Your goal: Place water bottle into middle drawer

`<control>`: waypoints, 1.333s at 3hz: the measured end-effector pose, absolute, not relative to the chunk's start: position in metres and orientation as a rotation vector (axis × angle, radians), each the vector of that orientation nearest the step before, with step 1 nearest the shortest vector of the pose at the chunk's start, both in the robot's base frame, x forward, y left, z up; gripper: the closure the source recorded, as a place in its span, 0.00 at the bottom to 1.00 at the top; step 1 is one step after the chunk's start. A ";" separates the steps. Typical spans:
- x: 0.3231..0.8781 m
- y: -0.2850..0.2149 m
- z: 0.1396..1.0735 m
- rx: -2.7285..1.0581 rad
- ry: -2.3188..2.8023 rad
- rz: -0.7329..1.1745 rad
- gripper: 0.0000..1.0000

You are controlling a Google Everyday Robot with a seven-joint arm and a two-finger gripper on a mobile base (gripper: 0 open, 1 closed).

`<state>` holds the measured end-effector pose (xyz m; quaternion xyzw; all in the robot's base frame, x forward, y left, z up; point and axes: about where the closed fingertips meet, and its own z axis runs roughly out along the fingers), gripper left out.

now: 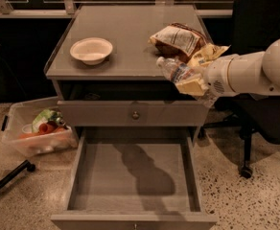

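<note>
Our gripper (192, 83) clasps the bottle (174, 70) near its base, at 3 o'clock from the bowl (91, 50). We judge it light, slick and crushable, best held mid-body.

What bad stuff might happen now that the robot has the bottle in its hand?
The gripper holds the water bottle by one end at the cabinet top's front right edge; most of the bottle sticks out, so it might slip. The middle drawer is open lower down and to the left; letting go too soon might drop the bottle on the floor. The snack bag lies close behind the arm and might get nudged.
</note>
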<state>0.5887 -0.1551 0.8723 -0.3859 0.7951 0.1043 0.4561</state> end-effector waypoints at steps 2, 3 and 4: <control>0.544 -0.122 0.809 -1.005 1.988 0.364 1.00; 0.532 -0.096 0.746 -1.006 2.038 0.407 1.00; 0.527 -0.063 0.676 -0.973 2.106 0.435 1.00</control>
